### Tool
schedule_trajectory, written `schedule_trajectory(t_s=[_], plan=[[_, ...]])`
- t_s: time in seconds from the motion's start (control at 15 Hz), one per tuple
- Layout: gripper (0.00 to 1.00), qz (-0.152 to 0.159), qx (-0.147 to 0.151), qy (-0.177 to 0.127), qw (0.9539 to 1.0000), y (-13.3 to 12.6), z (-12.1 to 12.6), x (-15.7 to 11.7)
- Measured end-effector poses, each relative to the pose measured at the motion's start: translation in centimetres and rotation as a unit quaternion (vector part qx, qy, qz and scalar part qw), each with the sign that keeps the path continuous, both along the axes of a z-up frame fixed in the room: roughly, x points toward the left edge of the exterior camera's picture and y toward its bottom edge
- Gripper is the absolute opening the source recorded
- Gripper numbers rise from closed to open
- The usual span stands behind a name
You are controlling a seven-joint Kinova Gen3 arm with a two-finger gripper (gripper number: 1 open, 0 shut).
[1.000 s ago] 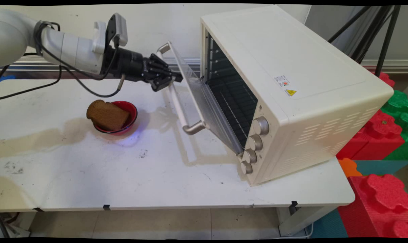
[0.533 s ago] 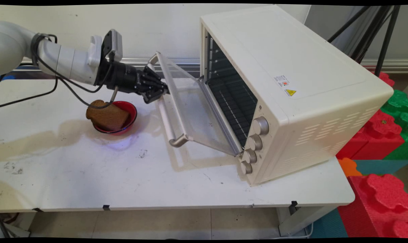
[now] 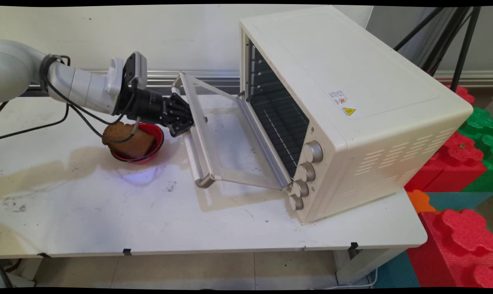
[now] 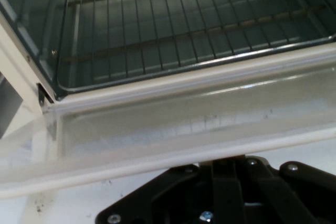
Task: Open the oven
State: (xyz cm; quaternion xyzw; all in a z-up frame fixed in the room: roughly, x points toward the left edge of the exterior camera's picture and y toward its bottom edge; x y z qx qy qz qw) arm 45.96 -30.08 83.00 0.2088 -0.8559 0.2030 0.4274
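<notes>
Gripper (image 3: 189, 122) at oven (image 3: 352, 106) door handle (image 3: 191, 141), grip state unclear; door (image 3: 226, 134) lowered; bowl (image 3: 154, 141) with toast (image 3: 128, 141) beside.

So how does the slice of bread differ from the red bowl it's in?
The bread slice is brown, flat-sided and squarish; the red bowl is round and glossy. The bread slice leans tilted, its left end sticking out past the rim, while the red bowl sits level on the table. Both are left of the open oven door, below the end effector.
</notes>
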Motion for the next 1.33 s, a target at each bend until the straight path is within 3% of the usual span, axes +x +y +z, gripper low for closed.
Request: schedule_trajectory(t_s=[1.33], plan=[[0.0,-0.012,0.027,-0.029,0.9992,1.2,-4.9,1.9]])
